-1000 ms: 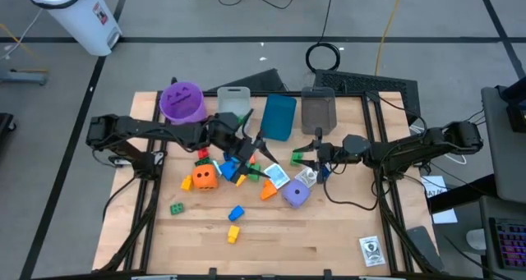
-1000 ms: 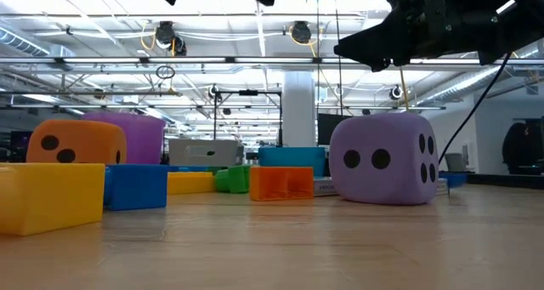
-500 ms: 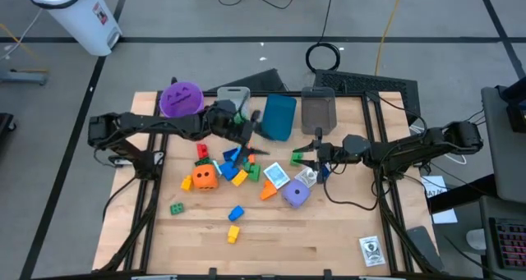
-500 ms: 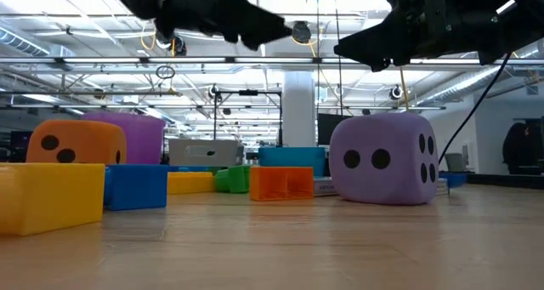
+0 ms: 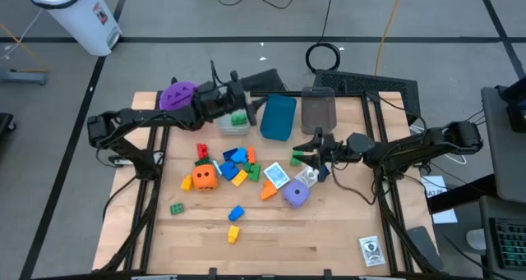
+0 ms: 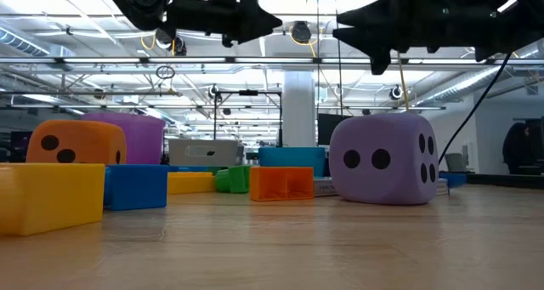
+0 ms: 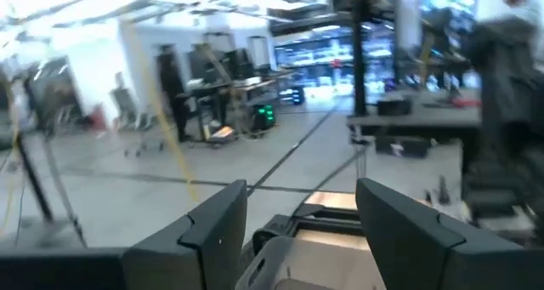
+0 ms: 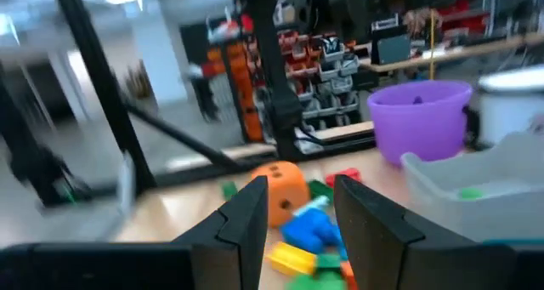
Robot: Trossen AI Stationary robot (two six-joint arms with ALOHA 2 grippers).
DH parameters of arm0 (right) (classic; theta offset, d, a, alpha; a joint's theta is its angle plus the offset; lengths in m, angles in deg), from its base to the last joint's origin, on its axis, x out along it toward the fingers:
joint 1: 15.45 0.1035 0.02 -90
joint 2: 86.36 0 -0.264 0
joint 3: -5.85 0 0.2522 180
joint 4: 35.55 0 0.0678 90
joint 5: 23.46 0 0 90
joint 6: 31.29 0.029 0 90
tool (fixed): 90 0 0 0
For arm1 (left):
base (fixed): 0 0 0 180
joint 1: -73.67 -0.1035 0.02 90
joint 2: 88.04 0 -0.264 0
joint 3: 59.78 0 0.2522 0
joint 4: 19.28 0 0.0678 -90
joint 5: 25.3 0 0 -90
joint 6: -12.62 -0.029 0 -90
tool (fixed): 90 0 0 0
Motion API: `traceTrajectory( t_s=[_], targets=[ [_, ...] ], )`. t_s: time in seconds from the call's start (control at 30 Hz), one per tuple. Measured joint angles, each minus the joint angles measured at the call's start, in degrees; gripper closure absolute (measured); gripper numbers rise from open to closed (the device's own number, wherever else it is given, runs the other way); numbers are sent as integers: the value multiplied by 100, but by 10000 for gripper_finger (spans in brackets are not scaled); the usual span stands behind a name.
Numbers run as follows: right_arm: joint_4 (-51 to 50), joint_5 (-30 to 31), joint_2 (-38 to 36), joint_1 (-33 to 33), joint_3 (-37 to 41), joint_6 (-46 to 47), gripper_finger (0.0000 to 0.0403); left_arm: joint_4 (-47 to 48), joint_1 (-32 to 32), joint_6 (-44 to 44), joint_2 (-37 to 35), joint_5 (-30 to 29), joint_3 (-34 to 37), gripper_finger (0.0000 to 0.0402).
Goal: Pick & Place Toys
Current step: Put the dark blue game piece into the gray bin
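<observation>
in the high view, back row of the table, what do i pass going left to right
purple cup → clear bin with the left tool over it → blue bin → grey bin

left gripper (image 5: 223, 76): moved from over the toy pile mid-table up toward the table's far edge; now above the clear bin (image 5: 234, 116), beside the purple cup (image 5: 177, 95)
left gripper jaws: were pointing at the pile, now point past the far edge; gap between fingers open, nothing in it
clear bin: green brick (image 5: 239, 118) now visible inside; bin was partly covered by the arm before
toy pile (image 5: 234, 165): uncovered now that the arm is gone
right gripper (image 5: 316, 137): not moved across the table, near the grey bin (image 5: 318, 112); in the low view it sits higher and tilted
</observation>
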Motion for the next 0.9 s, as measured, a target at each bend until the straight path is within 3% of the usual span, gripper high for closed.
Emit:
traceTrajectory(
  t_s=[0.13, 0.3, 0.47, 0.63, 0.9],
  targets=[
    [159, 0, 0, 0, 0, 744, 275, -2, -206, 766, 0, -89, -80, 172],
    [119, 0, 2, 0, 0, 709, 275, 28, -312, 1344, 0, -72, -119, 172],
    [84, 0, 2, 1, 0, 729, 275, 479, -122, 1448, 0, 508, -78, 172],
    [68, 0, 2, 1, 0, 720, 275, 540, 588, 1342, 1, 1232, 263, 172],
    [66, -1, 2, 2, 0, 720, 275, -73, 2216, 1538, 2, 755, 550, 172]
  ],
)
